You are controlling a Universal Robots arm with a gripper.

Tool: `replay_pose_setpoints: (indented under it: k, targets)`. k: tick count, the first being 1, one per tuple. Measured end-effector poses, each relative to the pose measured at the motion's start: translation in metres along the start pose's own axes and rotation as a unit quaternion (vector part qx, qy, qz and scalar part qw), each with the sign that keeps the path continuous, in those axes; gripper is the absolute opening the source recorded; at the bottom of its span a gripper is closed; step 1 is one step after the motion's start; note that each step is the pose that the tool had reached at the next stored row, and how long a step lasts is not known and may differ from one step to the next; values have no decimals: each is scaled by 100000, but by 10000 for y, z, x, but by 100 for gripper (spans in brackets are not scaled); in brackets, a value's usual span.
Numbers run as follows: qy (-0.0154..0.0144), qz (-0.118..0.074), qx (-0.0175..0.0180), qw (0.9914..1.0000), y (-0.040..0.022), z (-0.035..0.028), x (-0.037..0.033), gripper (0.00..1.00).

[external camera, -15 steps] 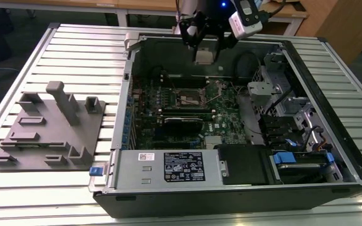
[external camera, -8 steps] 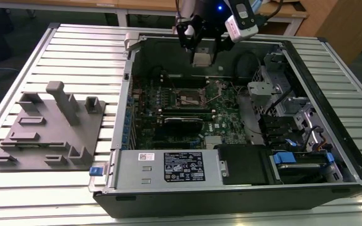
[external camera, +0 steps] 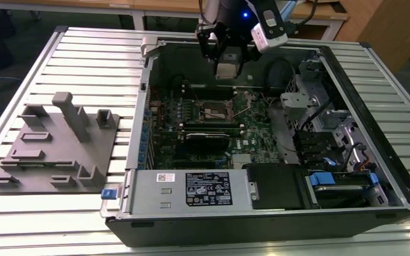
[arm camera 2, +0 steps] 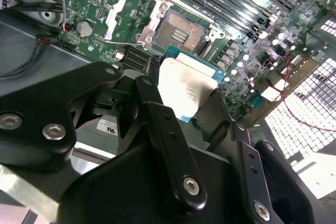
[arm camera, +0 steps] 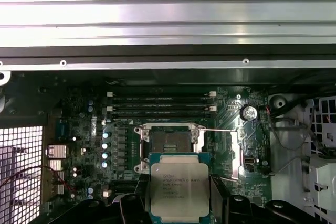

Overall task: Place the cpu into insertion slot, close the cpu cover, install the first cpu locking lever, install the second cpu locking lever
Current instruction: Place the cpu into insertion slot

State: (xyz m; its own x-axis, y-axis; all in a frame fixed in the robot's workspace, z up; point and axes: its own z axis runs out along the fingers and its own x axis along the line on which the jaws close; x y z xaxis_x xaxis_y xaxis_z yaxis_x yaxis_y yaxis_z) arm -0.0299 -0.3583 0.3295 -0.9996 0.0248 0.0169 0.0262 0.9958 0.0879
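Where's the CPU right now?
The small square silver-topped cpu sits clamped between the black fingers in both wrist views, hovering apart from the open dark square insertion slot on the green motherboard.

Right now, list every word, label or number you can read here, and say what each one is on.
cpu top: several printed lines, too small to quote.
Black label on the silver box: too small to read.
White sticker beside it: blurred.
No text can be quoted.
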Motion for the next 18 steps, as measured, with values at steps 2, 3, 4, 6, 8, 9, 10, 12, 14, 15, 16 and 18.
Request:
replay_pose_setpoints:
  k: [2, 3, 4, 6, 8, 9, 10, 12, 14, 15, 16, 18]
  targets:
    - [1, -5, 6, 100000, 0, 0, 2, 54]
    - [2, -10, 1, 100000, -1, 1, 2, 54]
    - [-2, -2, -2, 100000, -1, 1, 2, 54]
    - [-3, -2, -3, 100000, 0, 1, 3, 54]
    - [-13, -3, -25, 100000, -1, 8, 2, 54]
    - [-12, -2, -23, 100000, -1, 15, 3, 54]
    - [-5, -3, -8, 100000, -2, 22, 3, 54]
    - [-6, 7, -5, 100000, -4, 41, 7, 54]
    - [-4, -2, 1, 100000, -6, 62, 14, 54]
    - [-7, -1, 5, 100000, -7, 73, 18, 54]
    - [-6, 2, 10, 100000, -8, 84, 21, 54]
    - [-5, -2, 14, 100000, -10, 104, 28, 54]
